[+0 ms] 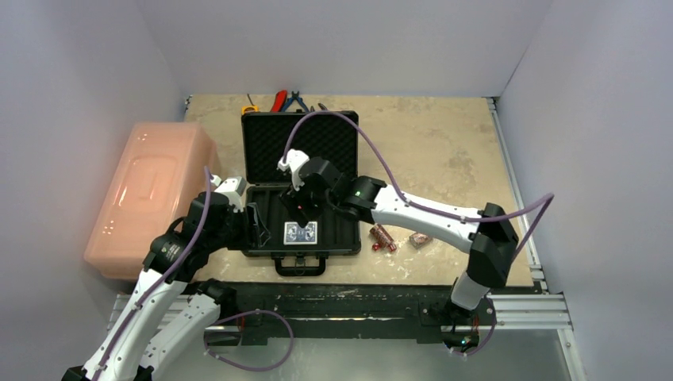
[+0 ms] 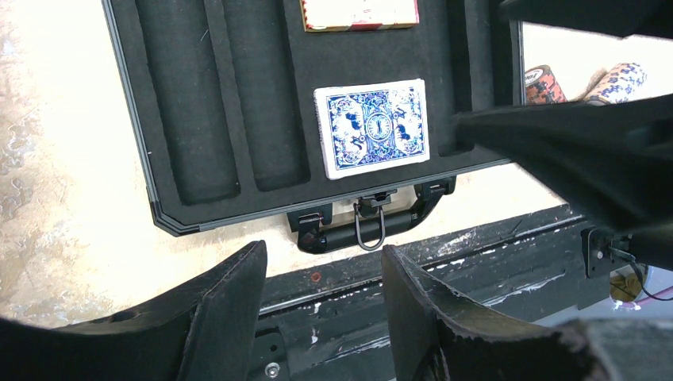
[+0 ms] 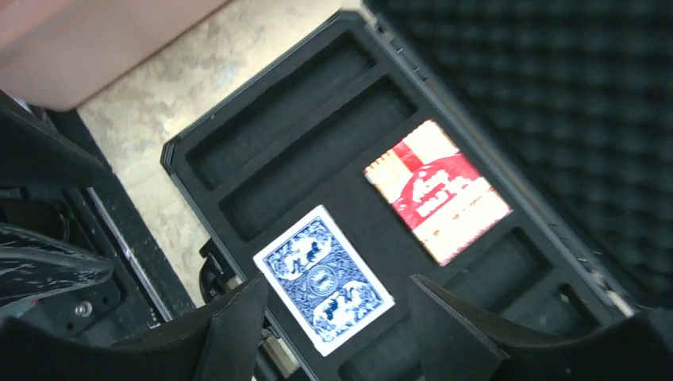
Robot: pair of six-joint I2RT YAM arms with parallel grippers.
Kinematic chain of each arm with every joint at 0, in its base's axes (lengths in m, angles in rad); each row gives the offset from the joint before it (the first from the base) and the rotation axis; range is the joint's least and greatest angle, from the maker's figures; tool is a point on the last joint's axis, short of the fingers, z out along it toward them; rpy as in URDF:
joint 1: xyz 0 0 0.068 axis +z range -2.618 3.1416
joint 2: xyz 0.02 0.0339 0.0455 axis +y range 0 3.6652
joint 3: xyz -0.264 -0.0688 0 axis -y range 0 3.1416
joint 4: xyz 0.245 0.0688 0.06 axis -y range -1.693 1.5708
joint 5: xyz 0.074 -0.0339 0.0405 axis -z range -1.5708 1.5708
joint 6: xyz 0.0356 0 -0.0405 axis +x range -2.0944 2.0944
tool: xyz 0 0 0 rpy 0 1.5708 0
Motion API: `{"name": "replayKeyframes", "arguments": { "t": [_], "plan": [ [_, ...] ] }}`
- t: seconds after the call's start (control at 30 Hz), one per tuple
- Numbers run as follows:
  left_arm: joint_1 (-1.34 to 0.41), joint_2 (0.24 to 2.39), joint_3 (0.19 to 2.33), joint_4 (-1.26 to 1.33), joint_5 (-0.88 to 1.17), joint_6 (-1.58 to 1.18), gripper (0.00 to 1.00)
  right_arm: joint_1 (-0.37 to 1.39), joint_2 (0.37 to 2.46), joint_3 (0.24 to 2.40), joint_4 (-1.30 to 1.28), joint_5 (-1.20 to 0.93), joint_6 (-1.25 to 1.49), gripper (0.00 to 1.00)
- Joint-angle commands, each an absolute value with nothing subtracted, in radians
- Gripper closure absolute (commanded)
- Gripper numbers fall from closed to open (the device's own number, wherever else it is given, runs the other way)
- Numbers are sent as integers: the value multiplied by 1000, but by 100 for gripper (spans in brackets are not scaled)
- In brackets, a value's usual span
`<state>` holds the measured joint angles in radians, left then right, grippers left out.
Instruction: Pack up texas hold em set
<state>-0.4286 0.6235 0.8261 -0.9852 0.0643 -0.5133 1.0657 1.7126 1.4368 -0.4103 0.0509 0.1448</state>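
Observation:
The black case [image 1: 300,147] lies open in the middle of the table, its foam lid raised at the back. A blue card deck [image 1: 301,232] [image 2: 371,127] [image 3: 323,278] and a red card deck [image 2: 359,12] [image 3: 436,190] lie in the foam tray [image 2: 238,103]. My right gripper [image 1: 301,202] [image 3: 340,284] hovers open above the tray, holding nothing. My left gripper [image 1: 254,225] [image 2: 324,254] stands open at the tray's left edge, near the handle [image 2: 373,226]. A reddish chip roll, a blue-and-white chip roll and red dice [image 1: 375,248] lie on the table right of the case.
A large pink translucent bin [image 1: 147,194] stands left of the case, close to my left arm. Pliers [image 1: 279,101] and a yellow tape measure [image 1: 249,109] lie behind the lid at the back wall. The table's near edge is a black rail [image 2: 476,246].

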Motion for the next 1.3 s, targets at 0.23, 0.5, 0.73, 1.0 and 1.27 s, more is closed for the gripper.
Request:
{"name": "replayKeyframes", "arguments": {
  "t": [0.23, 0.5, 0.73, 1.0, 1.27],
  "plan": [
    [-436, 614, 834, -965, 64, -513, 46, 1033, 1454, 1260, -413, 336, 265, 24],
    [-436, 603, 833, -966, 60, -515, 46, 1015, 1304, 1077, -473, 422, 360, 14],
    [-436, 605, 829, -956, 65, -506, 46, 888, 1231, 981, -525, 351, 433, 6],
    [-436, 592, 826, -945, 64, -500, 46, 754, 1280, 945, -586, 153, 433, 6],
    [-436, 570, 827, -946, 58, -501, 46, 753, 1389, 931, -636, 91, 428, 12]
  ]
}}
